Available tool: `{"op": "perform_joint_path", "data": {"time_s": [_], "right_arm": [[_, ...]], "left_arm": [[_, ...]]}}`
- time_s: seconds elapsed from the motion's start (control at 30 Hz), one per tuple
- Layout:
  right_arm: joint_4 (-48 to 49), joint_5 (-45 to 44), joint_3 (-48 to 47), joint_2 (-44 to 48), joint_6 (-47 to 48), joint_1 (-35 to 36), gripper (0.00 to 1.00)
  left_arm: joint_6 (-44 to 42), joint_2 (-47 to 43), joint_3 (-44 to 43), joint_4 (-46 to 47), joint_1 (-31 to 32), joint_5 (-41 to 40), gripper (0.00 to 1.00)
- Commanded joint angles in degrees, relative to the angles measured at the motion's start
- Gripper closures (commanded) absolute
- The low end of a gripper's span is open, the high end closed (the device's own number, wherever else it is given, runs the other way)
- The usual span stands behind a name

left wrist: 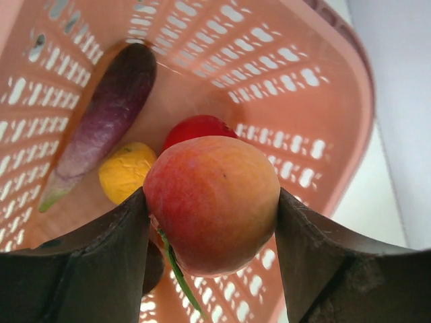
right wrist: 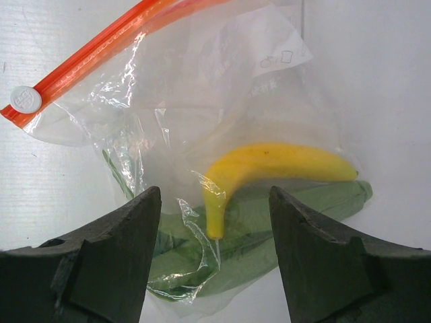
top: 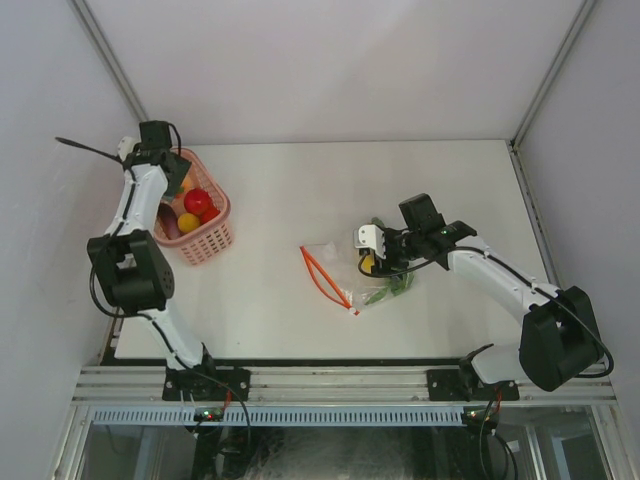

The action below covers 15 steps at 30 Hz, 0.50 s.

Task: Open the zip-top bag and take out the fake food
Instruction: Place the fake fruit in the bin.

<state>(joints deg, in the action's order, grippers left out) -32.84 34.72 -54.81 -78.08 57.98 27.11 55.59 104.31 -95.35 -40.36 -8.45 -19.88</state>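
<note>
My left gripper (left wrist: 212,196) is shut on a red-orange peach (left wrist: 215,168), both fingers pressed against its sides, above the pink basket (left wrist: 269,67). Below it in the basket lie a purple eggplant (left wrist: 108,114), a yellow piece (left wrist: 124,171) and a red round piece (left wrist: 199,126). The zip-top bag (right wrist: 202,87) lies flat on the table, its red-orange zipper strip (right wrist: 101,47) away from my right gripper (right wrist: 214,195). That gripper hovers open over the bag's closed end, where a yellow banana (right wrist: 283,165) and green leaves (right wrist: 269,215) lie inside. In the top view the bag's (top: 335,262) two zipper strips (top: 322,272) stand apart.
The basket (top: 212,248) stands at the table's left side, next to the left wall, with my left gripper (top: 172,175) over its far end. My right gripper (top: 385,262) is right of the table's middle. Walls close in the back and both sides.
</note>
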Motion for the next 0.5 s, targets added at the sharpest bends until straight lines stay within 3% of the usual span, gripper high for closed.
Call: {"op": "perform_joint_path", "data": {"time_s": [0.0, 0.3, 0.47], "right_arm": [[0.6, 0.0, -2.1, 2.0, 0.7, -0.5, 0.35], [0.3, 0.2, -2.2, 2.0, 1.1, -0.9, 0.35], [0.2, 0.2, -2.2, 2.0, 1.2, -1.1, 0.35]], "left_arm": [[-5.4, 3.3, -6.0, -2.5, -0.3, -5.5, 0.79], [-11.8, 11.1, -12.9, -5.6, -0.3, -11.7, 0.67], [-14.9, 13.4, -13.7, -4.6, -0.3, -12.2, 0.40]]}}
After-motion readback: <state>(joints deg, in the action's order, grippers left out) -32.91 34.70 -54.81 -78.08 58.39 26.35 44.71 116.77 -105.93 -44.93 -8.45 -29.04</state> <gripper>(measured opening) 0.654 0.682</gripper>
